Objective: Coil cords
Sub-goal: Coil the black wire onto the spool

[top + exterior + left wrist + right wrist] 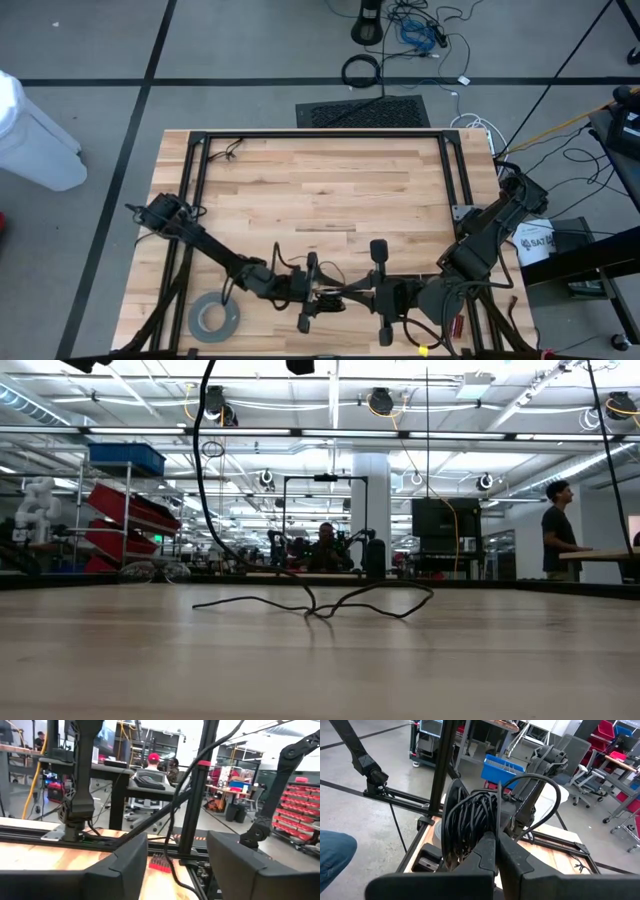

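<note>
My left gripper (318, 292) sits near the table's front edge, jaws spread. Just right of it, my right gripper (496, 851) is pressed together, pinching the thin dark wire wound into a black coiled bundle (467, 822). The bundle hangs between the two grippers, so the right is nearer. A grey tape roll (216, 318) lies left; loose wire (315, 603) trails across the wooden table (320, 190).

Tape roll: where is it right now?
In the high view the grey tape roll lies flat near the table's front edge on the left side, just beside the left arm's forearm.
</note>
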You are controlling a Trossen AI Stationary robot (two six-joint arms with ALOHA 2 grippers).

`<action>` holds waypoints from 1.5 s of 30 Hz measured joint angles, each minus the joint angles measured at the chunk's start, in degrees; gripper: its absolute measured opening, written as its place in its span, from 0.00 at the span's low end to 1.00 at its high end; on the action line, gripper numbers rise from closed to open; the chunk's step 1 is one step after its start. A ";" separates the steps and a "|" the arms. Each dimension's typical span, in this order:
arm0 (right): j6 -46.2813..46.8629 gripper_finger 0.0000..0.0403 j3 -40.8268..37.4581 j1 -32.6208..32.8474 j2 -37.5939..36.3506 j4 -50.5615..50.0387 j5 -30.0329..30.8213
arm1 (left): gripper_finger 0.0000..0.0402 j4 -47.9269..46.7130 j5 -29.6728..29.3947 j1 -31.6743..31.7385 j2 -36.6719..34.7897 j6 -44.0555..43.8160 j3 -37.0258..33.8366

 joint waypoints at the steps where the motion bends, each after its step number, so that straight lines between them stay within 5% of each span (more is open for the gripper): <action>1: 0.00 0.00 0.00 0.00 0.00 0.02 0.01 | 0.49 0.00 0.00 -0.04 0.00 -0.06 0.00; 12: -2.14 0.00 0.00 -0.07 0.02 0.02 0.00 | 0.03 -2.80 -7.22 -2.28 0.00 -0.08 0.02; 20: -3.42 0.00 0.00 -0.15 0.04 0.02 0.00 | 0.01 -6.04 -14.94 -5.16 -1.80 4.43 0.02; 29: -2.09 0.00 0.00 -0.13 0.00 -1.43 0.09 | 0.01 -31.40 -25.47 -9.98 -15.25 3.66 0.02; 40: 1.01 0.00 0.00 -0.15 -0.02 -2.61 0.40 | 0.01 -67.36 -34.50 -16.00 -28.49 -18.77 0.04; 45: 1.70 0.00 0.00 -0.22 -0.02 -2.85 0.60 | 0.01 -73.48 -35.11 -16.21 -28.89 -25.46 0.09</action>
